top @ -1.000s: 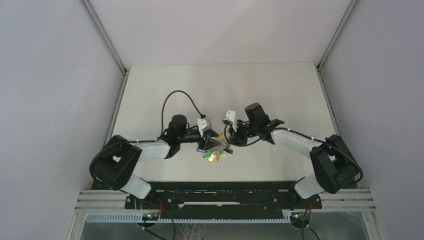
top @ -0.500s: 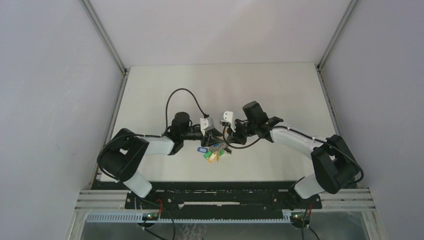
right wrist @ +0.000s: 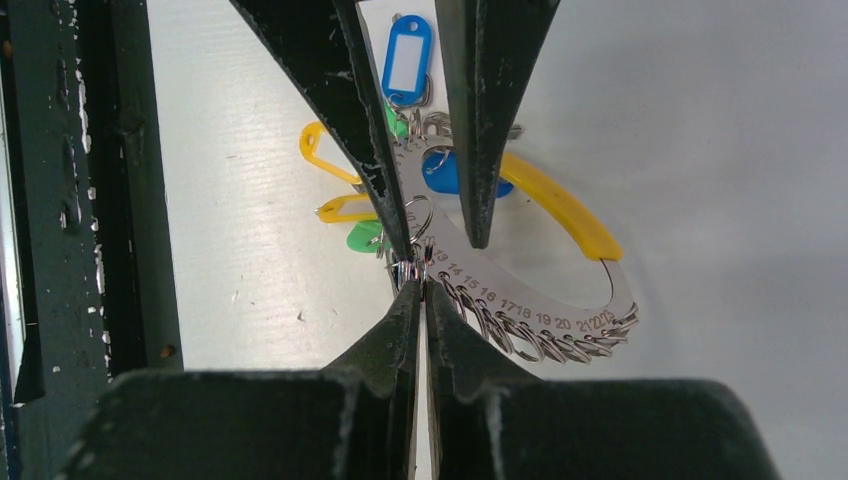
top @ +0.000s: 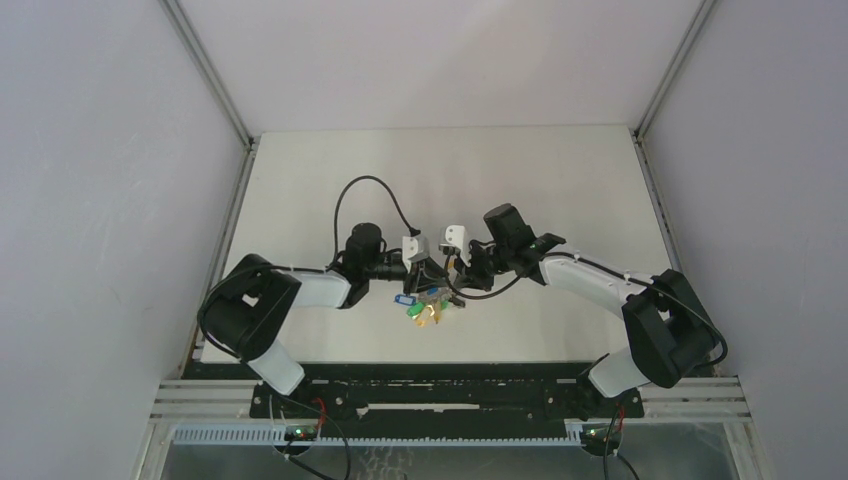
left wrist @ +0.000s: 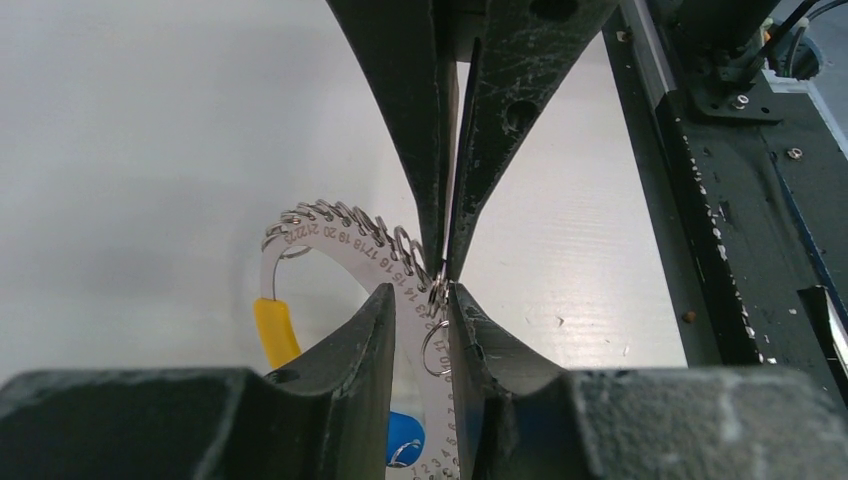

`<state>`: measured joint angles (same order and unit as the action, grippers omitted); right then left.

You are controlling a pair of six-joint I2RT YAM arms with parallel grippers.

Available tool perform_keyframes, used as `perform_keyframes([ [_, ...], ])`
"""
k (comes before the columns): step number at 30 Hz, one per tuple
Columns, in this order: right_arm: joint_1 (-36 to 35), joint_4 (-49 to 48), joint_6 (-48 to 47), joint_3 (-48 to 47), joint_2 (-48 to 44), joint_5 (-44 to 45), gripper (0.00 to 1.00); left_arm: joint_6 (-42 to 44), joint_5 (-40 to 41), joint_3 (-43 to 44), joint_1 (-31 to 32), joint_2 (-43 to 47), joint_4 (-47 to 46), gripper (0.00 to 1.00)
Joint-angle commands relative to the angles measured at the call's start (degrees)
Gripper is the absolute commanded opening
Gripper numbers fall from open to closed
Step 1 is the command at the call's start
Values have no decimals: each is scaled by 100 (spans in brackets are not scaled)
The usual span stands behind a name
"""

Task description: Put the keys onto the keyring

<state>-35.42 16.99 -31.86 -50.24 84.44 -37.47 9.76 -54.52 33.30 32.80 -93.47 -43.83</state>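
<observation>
The keyring [top: 430, 302] is a silvery curved plate [right wrist: 520, 300] with stamped numbers, a row of small split rings, a yellow band [right wrist: 560, 210], a blue tag [right wrist: 407, 60] and green tags [right wrist: 365, 240]. It is held up above the table between both grippers. My left gripper [left wrist: 420, 295] is closing around the plate's edge; it also shows in the right wrist view [right wrist: 440, 245]. My right gripper [right wrist: 418, 285] is shut, pinching a small split ring at the plate's edge, tip to tip with the left gripper [top: 425, 275]. The loose black-headed key is hidden or out of view.
A black rail [top: 430, 385] runs along the table's near edge, in front of the grippers. It also shows in the left wrist view [left wrist: 740, 200] and the right wrist view [right wrist: 70, 200]. The left arm's black cable [top: 365, 190] loops over the table. Grey walls enclose the sides.
My left gripper moved right onto the keyring, and my right gripper stayed put. The bunch of tags shifted slightly.
</observation>
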Motion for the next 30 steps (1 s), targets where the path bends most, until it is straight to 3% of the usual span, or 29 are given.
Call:
perform_keyframes([
  [1, -62, -115, -109, -294, -171, -45, 0, 209, -195, 370, 97, -11, 278, 29],
  [16, -97, -130, -201, -294, -268, -5, 0, 715, -131, 678, 166, -16, 1393, 24],
  [30, -136, -206, -220, -295, -275, -81, 0, 690, -300, 821, 191, -25, 1455, 19],
])
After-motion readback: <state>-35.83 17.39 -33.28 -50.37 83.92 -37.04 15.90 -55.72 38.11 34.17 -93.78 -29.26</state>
